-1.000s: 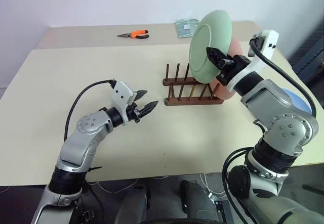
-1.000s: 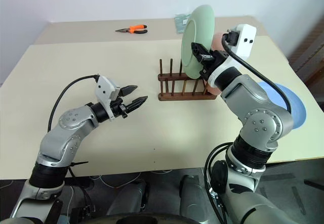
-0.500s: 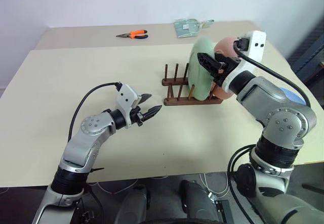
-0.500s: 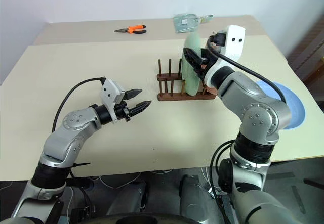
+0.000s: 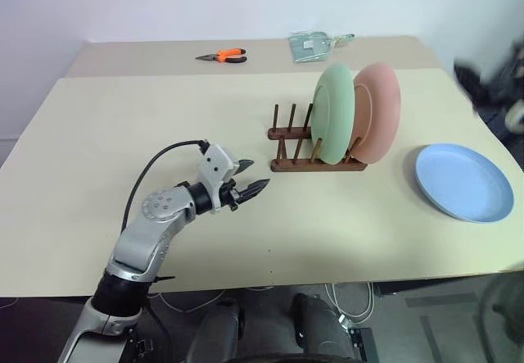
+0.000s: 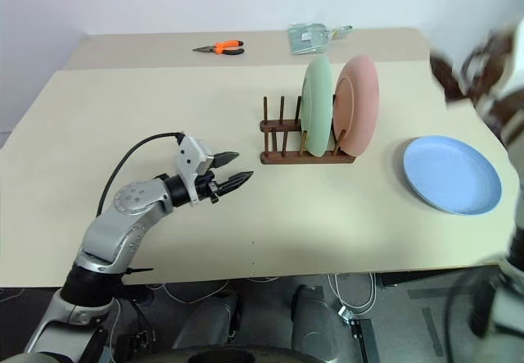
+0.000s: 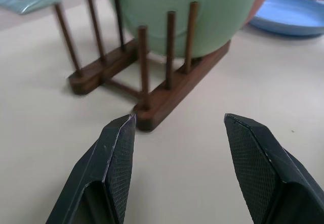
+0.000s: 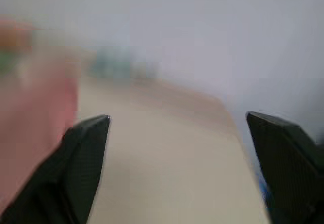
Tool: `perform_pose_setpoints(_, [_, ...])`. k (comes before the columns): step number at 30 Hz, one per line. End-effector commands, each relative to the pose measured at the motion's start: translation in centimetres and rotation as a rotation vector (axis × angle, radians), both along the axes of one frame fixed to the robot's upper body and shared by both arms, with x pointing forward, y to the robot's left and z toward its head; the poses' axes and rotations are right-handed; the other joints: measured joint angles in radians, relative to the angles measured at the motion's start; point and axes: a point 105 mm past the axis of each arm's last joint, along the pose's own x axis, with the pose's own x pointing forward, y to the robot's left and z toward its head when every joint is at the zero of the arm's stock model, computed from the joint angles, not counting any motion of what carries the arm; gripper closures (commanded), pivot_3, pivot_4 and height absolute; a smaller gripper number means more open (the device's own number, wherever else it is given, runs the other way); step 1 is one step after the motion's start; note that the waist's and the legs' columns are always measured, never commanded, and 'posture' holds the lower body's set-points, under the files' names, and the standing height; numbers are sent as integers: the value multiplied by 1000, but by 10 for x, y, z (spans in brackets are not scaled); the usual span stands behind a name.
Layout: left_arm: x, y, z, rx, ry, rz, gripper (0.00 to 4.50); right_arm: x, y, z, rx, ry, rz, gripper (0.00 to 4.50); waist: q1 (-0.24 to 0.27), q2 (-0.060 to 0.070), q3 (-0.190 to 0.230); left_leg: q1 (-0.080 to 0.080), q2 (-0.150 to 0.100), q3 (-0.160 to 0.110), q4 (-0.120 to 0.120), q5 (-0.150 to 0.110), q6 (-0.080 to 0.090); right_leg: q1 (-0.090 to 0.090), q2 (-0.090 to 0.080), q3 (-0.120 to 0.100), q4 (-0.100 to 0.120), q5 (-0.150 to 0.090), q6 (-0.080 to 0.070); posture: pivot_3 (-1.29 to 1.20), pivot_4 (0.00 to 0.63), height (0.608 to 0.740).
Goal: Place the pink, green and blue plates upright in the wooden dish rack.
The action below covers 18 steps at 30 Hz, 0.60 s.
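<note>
The green plate [image 5: 334,113] stands upright between the pegs of the wooden dish rack [image 5: 314,165]. The pink plate [image 5: 378,107] stands upright just behind it at the rack's right end. To the rack's right, the blue plate [image 5: 463,181] lies flat on the table. My left gripper [image 5: 255,174] hovers low over the table, left of the rack and pointing at it. It is open and holds nothing. My right gripper [image 8: 177,117] is open and empty. In the head views it is a dark blur off the table's right side, clear of the plates.
Orange-handled pliers [image 5: 223,55] and a clear packet [image 5: 315,45] lie on the far table [image 5: 147,60] behind the seam. The rack's left pegs [image 7: 93,19] hold nothing. The table's front edge [image 5: 270,285] runs close below the left arm.
The right gripper lowered the green plate into the rack next to the pink one and let go. It then swung away to the right with its fingers spread. The left gripper barely moved.
</note>
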Motion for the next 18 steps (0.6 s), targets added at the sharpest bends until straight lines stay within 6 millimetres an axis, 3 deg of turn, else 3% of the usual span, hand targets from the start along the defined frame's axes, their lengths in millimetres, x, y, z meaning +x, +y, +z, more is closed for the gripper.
perform_pose_setpoints(1, [0,-4,8,-2,-45,-31,1636,-10,13,-30,-12,109,65,71,-7,7,1,0,0,2,0,0,0,-1,-1,2,0,0,0,0,150,740])
perform_pose_setpoints(4, [-1,-7,9,-10,-45,-49,1636,-16,20,-63,-44,216,85,71,-17,12,2,0,-1,7,1,0,0,-1,-2,6,1,0,0,0,150,740])
perform_pose_setpoints(8, [-4,-10,6,18,-49,-76,1636,-16,0,-104,-147,323,-18,71,-21,8,2,2,0,6,1,0,0,0,-1,4,1,0,0,0,150,740])
perform_pose_setpoints(9, [-4,-9,7,18,-51,-74,1636,-15,-4,-110,-144,336,-40,306,-21,8,2,1,0,6,2,0,0,0,-1,4,0,0,0,0,150,740])
perform_pose_setpoints(11, [-4,-7,7,19,-53,-68,1636,-11,-10,-115,-112,337,-73,880,-18,8,2,1,-1,6,2,0,0,0,-2,5,0,0,0,0,150,740])
perform_pose_setpoints(18, [-6,-4,7,29,-54,-60,1636,-3,-23,-118,-156,323,-118,4382,-18,8,2,1,-1,5,2,0,0,0,-2,4,0,0,0,0,150,740])
